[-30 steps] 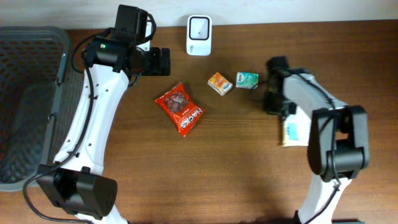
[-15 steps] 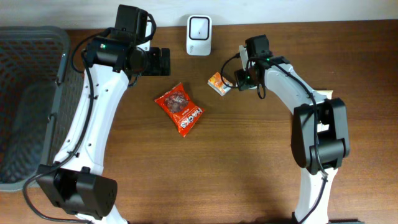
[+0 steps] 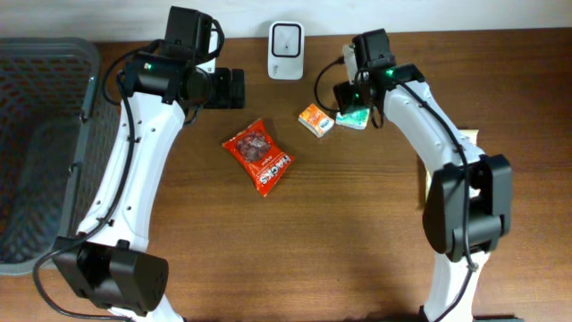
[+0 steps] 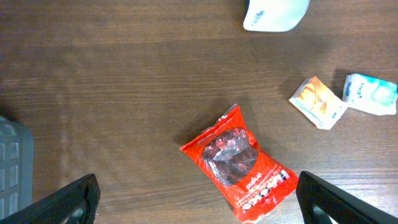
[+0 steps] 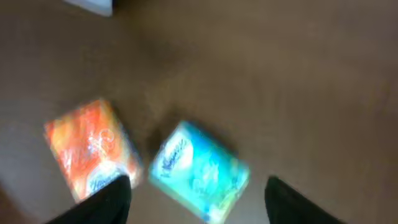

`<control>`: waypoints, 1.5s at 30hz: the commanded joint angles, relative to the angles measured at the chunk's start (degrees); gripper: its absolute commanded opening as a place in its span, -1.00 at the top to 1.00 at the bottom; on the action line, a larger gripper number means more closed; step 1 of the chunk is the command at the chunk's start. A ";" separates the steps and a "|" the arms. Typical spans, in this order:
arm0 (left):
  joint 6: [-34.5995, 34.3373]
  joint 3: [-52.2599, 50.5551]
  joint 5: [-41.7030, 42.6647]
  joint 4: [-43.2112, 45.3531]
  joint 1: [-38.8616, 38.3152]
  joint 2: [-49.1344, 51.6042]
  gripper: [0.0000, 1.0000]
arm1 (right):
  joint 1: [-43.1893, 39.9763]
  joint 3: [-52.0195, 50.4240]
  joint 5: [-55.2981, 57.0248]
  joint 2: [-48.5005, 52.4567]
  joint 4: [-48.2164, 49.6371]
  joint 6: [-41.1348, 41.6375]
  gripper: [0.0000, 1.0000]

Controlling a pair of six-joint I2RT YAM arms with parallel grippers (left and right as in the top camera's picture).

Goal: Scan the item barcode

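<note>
Three small items lie on the wooden table: a red snack bag (image 3: 259, 157) (image 4: 239, 165), an orange packet (image 3: 315, 120) (image 5: 90, 149) and a teal packet (image 3: 357, 118) (image 5: 199, 171). The white barcode scanner (image 3: 286, 38) (image 4: 275, 14) stands at the back edge. My right gripper (image 3: 351, 100) (image 5: 199, 205) hovers open over the teal packet, which shows blurred between its two dark fingers (image 5: 115, 199) without touching them. High above the table, my left gripper (image 3: 230, 89) (image 4: 202, 208) hangs wide open and holds nothing, with the red bag below it.
A dark mesh basket (image 3: 36, 152) (image 4: 11, 165) fills the left side of the table. Part of a pale flat item (image 3: 466, 136) peeks out beside the right arm at the right.
My right arm has swung from the right side of the table to the back, over the teal packet, and its jaws have opened. The left arm has not moved.
</note>
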 commanded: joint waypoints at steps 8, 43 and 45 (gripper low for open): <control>0.35 0.04 0.44 -0.07 0.35 -0.13 -0.98 | 0.00 0.37 1.14 6.78 -7.30 2.80 -0.47; 0.33 0.04 0.44 -0.07 0.35 -0.13 -0.98 | -25.31 -29.55 -74.49 -1.42 -1.77 8.20 0.75; 0.35 0.04 0.44 -0.09 0.35 -0.13 -0.98 | -29.29 -31.19 -64.00 -1.42 -3.32 12.00 0.70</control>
